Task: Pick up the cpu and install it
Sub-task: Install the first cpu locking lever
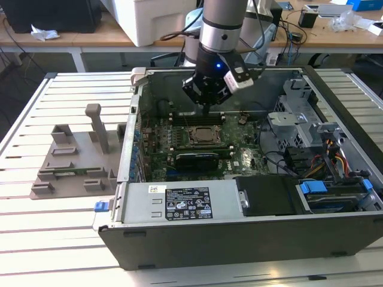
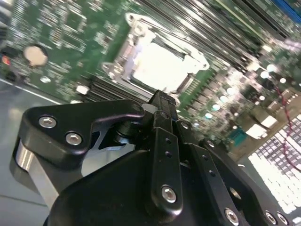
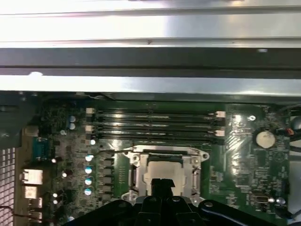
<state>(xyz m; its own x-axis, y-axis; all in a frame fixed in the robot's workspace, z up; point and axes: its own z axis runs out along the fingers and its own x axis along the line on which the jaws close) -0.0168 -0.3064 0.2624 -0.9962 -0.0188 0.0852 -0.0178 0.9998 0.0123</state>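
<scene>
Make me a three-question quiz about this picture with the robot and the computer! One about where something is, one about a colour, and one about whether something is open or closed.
1. Where is the pincer?
A. Over the grey tray on the table
B. Inside the computer case, above the motherboard
C. Flat on the table beside the case

2. What colour is the motherboard?
A. Green
B. Red
C. Yellow

3. How is the computer case?
A. Closed all round
B. Open, with its inside showing
C. Covered with a cloth

Answers:
1 B: in the exterior view the pincer hangs inside the computer case, just over the socket with the silvery cpu.
2 A: the motherboard is green in both wrist views.
3 B: the case's side is off, so the board, cables and drives inside are in plain sight.
</scene>
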